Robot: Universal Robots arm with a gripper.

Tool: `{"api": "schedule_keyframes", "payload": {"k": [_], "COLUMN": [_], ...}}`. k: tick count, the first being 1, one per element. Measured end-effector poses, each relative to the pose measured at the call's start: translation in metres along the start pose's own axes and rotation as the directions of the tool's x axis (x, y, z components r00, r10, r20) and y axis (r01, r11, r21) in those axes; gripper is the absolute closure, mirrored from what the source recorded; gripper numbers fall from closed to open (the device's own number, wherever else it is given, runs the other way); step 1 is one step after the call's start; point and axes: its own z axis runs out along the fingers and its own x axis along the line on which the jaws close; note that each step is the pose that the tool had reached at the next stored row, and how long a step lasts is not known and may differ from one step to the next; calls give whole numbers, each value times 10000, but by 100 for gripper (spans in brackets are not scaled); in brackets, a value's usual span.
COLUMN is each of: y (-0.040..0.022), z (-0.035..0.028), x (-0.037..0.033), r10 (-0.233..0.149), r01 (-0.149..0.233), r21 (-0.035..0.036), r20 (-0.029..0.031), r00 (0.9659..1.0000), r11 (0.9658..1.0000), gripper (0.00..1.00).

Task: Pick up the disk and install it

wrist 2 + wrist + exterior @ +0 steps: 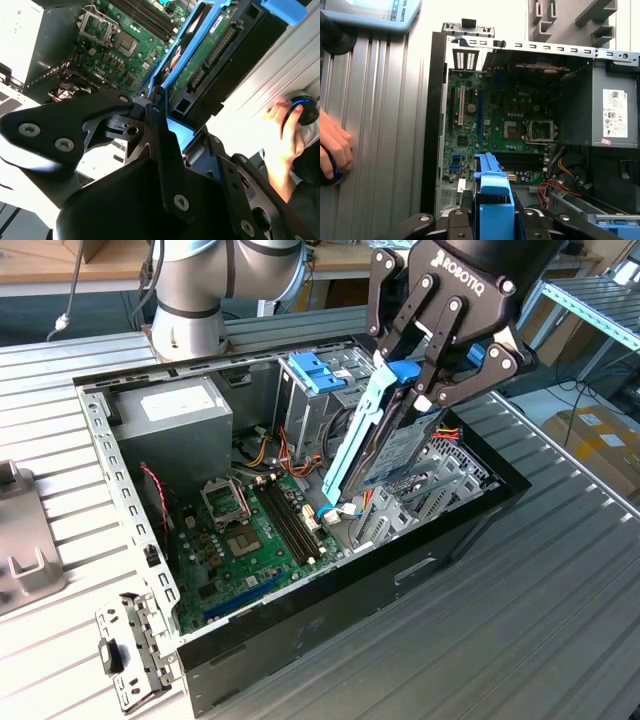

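while aloft, disk in end effector

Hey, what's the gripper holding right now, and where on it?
The gripper holds the disk by its upper end, at the blue tab.

I have open room over the board in the middle of the case. Along one case wall the power supply and drive cage block passage. Cables crowd the space under the tilted disk. Outside the case, a hand lies on the table.
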Motion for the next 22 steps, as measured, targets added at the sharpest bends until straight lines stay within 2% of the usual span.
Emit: {"api": "schedule_keyframes", "payload": {"k": [2, 4, 5, 17, 22], "y": [-1, -1, -1, -21, -70], "z": [3, 6, 7, 8, 5], "x": [0, 0, 0, 2, 4], "r10": [-9, -24, -26, -26, -26], "r01": [9, 25, 27, 27, 27], "r21": [150, 420, 462, 477, 477], "r20": [-9, -24, -26, -25, -25], "r00": [10000, 10000, 10000, 10000, 10000], "r11": [9999, 9991, 9989, 9989, 9989], "gripper": [63, 63, 63, 63, 63]}}
